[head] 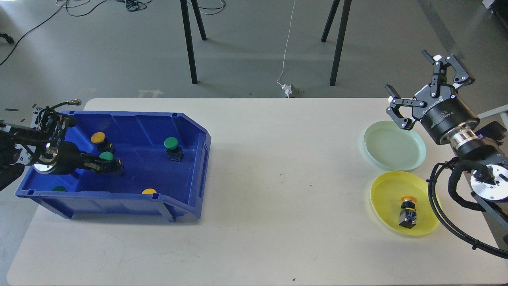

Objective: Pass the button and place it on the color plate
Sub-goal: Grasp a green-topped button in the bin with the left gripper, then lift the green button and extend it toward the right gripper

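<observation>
Left gripper point(113, 167) inside glossy blue plastic bin point(190, 131), dark fingers around a green-capped button point(106, 156); grip not discernible. Elsewhere in bin: yellow-capped button point(97, 138), round green-capped button point(172, 144). Far right on matte white table point(258, 198): pale green round plate point(393, 147), yellow round plate point(389, 194) holding orange-capped button point(408, 212) on its side; right gripper point(410, 75) spread wide, empty.

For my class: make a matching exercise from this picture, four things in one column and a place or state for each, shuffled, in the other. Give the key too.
Things:
1. right claw
2. left claw
3. yellow plate
4. green plate

Places or states:
A. holds nothing
B. reaching inside the blue bin
C. open, raised above the table's right end
D. has an orange-capped button lying in it

Pairs: 1-C, 2-B, 3-D, 4-A
</observation>
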{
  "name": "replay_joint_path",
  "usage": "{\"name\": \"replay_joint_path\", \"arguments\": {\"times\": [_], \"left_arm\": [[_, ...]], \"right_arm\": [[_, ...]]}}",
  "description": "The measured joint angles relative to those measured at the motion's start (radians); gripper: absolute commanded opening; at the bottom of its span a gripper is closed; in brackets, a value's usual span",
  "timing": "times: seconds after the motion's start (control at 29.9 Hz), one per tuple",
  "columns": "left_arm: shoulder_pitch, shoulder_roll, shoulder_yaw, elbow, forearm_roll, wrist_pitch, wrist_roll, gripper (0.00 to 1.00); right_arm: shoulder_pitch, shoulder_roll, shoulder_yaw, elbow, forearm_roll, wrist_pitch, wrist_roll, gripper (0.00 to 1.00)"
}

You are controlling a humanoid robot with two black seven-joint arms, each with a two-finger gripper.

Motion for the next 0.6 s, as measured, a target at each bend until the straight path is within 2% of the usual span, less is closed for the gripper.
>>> {"name": "replay_joint_path", "arguments": {"times": [0.23,0.37,0.47,0.6], "left_arm": [[-0.121,0.229,-0.014,-0.354,-0.116,-0.019,0.0,0.04],[-0.164,0.302,-0.094,-0.524,-0.213,-0.019,0.0,0.04],[-0.17,0.294,-0.181,-0.59,-0.345,-0.019,0.0,0.04],[-0.172,0.157,-0.241,-0.591,-0.533,-0.019,0.0,0.04]], "right_arm": [[0.0,0.002,0.0,-0.01,0.0,0.0,0.0,0.97],[-0.008,0.002,-0.001,-0.013,-0.004,0.0,0.0,0.97],[-0.027,0.0,-0.004,-0.008,-0.012,0.002,0.0,0.97],[-0.07,-0.008,0.001,0.007,-0.015,0.017,0.001,0.97]]}}
